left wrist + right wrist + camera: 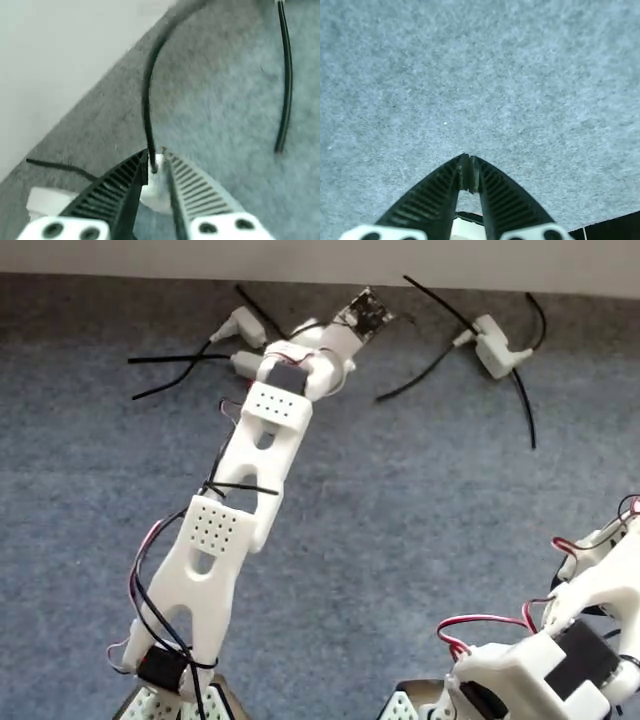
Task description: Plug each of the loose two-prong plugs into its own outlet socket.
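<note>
Grey carpeted desk (225, 110) — left end effector (156, 167) clamps a white plug (152, 194), cord (146, 110) pointing ahead, loose cable (286, 90) alongside; right end effector (469, 172) closed, empty.

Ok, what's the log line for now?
left gripper: shut on white plastic plug with black cable | right gripper: shut, empty, over grey carpet

Left end effector (156, 159) outstretched, clamped; right end effector (469, 161) retracted, closed.

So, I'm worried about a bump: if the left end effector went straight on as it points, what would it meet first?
Past the white plug it grips and that plug's cord, likely only carpet, then the pale wall; depth is unclear.
</note>
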{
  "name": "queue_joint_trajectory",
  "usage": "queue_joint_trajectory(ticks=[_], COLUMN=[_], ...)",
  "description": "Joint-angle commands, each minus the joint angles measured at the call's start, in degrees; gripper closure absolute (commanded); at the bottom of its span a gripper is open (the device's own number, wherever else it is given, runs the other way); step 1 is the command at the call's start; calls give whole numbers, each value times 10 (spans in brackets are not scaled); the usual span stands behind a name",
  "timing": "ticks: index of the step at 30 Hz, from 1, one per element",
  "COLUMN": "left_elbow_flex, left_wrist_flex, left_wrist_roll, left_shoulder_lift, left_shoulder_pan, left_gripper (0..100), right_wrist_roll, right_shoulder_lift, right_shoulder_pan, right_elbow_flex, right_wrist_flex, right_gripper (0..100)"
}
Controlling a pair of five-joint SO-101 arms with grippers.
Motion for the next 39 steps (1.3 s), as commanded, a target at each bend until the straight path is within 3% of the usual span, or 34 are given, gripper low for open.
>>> queue_joint_trajectory(ticks=[1,6,17,20,25,33,39], left_elbow_flex=[-83,-186,-186,-186,-185,-181,-180], left_wrist_flex=[119,219,338,375,406,447,449], left_wrist_roll=[3,2,4,4,7,120,155], left_shoulder_lift=[-18,-18,-189,-279,-448,-699,-849], left_shoulder_pan=[-1,-7,-21,-20,-20,-42,-106], left_gripper=[732,691,691,691,691,691,691], right_wrist_roll=[6,6,6,0,-85,-142,-187], right_shoulder_lift=[-2,-2,-7,-7,-7,-7,-8], right_shoulder_pan=[-17,-47,-51,-64,-99,-164,-184], right_elbow_flex=[-7,-7,-116,-206,-383,-662,-873], right_wrist_flex=[-6,-6,4,34,99,150,151], right_gripper=[991,991,991,991,991,991,991])
